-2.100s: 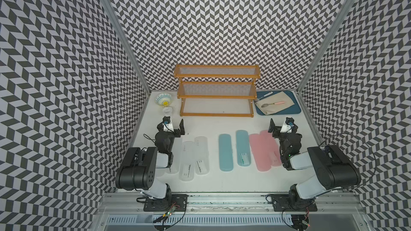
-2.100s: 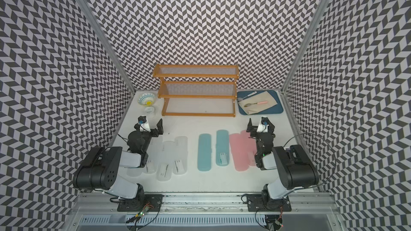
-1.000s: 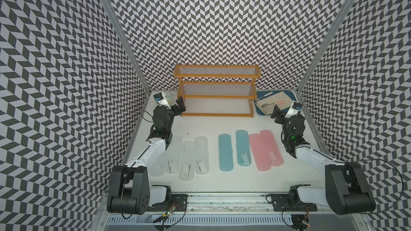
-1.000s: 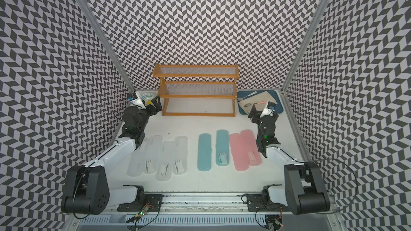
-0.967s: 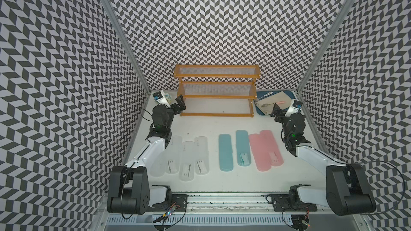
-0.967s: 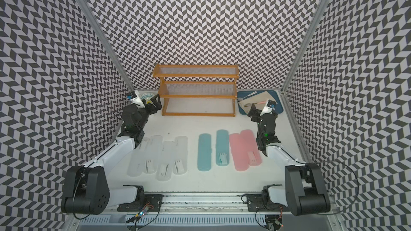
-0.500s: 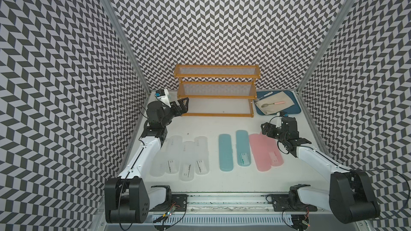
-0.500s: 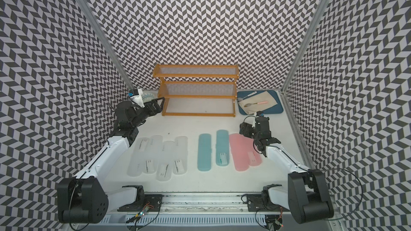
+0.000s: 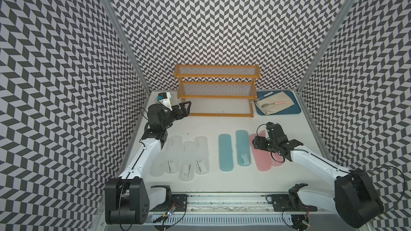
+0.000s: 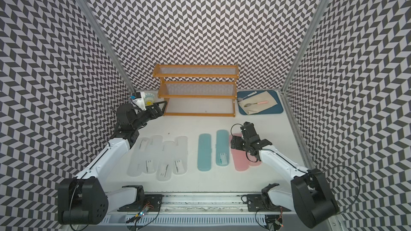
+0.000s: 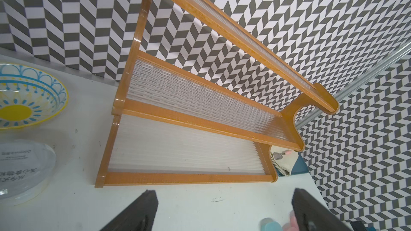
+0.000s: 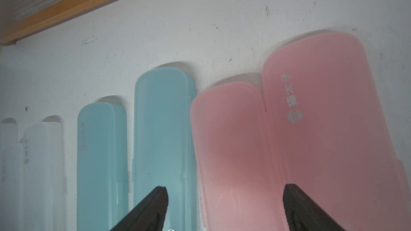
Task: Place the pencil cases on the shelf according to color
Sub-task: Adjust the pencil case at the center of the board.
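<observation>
White tabletop (image 9: 222, 187) enclosed by herringbone-patterned walls (image 9: 211, 18). Nearest the robot's base, eight pencil cases (image 9: 201, 154) lie flat in one row, long axes pointing toward the shelf (image 9: 216, 114): four frosted clear cases (image 9: 188, 163) on the left, two teal cases (image 9: 225, 152) in the middle, and two pink cases (image 9: 262, 162) on the right, touching along their sides. The right gripper (image 9: 257, 145) is low over the far end of the pink pair, jaws spread. In the right wrist view its dark fingers (image 12: 153, 205) straddle the inner pink case, one over the neighbouring teal case, the other near the seam between the pink cases; contact cannot be judged. The left gripper (image 9: 185, 108), jaws wide apart and holding nothing, is raised just beside the shelf's front left corner. Every case rests on the tabletop, apart from the three-tier wooden shelf at the back. Right of the shelf, a blue tray (image 9: 297, 110) carries a beige cloth (image 9: 282, 98) and a pink-handled spoon (image 9: 272, 104); left of it sits a patterned bowl (image 10: 149, 101).
</observation>
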